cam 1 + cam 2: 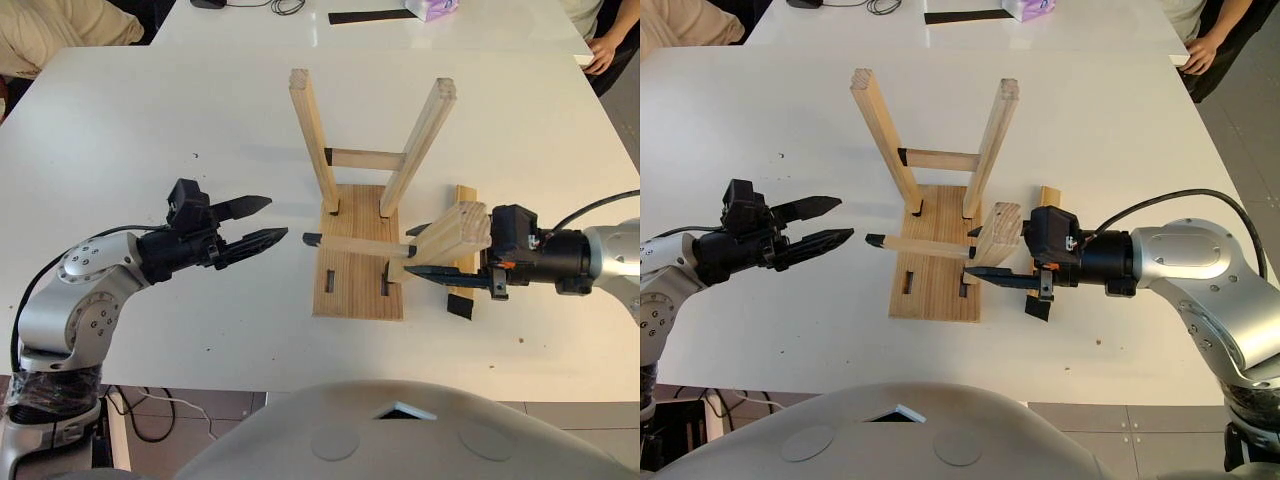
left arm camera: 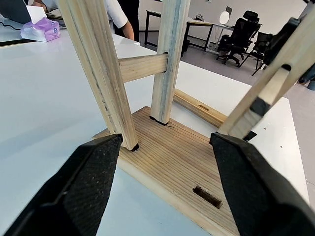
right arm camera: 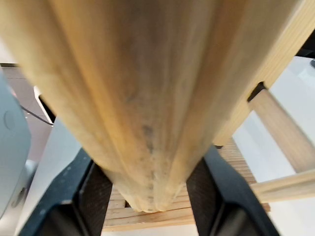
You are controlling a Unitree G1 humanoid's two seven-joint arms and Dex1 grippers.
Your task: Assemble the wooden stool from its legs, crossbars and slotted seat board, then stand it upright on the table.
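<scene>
So the slotted seat board (image 1: 355,300) is lying flat on the counter (image 1: 150,120). Two legs (image 1: 312,135) are already plugged into its far slots and tied together by a crossbar (image 1: 365,158). The two near slots (image 1: 330,280) are left unfilled.

A third leg (image 1: 455,228) is clamped in the right pincer (image 1: 412,250) and held tilted just above the near right corner of the board. A second crossbar (image 1: 355,245) is already stuck into that leg.

That's the bit that matters: the crossbar's long axis runs straight across the board from right to left, and its free end is aimed at the left pincer (image 1: 278,217). The left pincer is hovering wide open with nothing in it, just off the board's left edge. So the loose end is nearest the left arm, and it could probably be steadied from there while the held leg is lowered into its slot.

A spare leg (image 1: 466,193) is lying on the counter beneath the right pincer. It'll probably be needed for the crossbar's free end, and it's closer to the right arm.
</scene>
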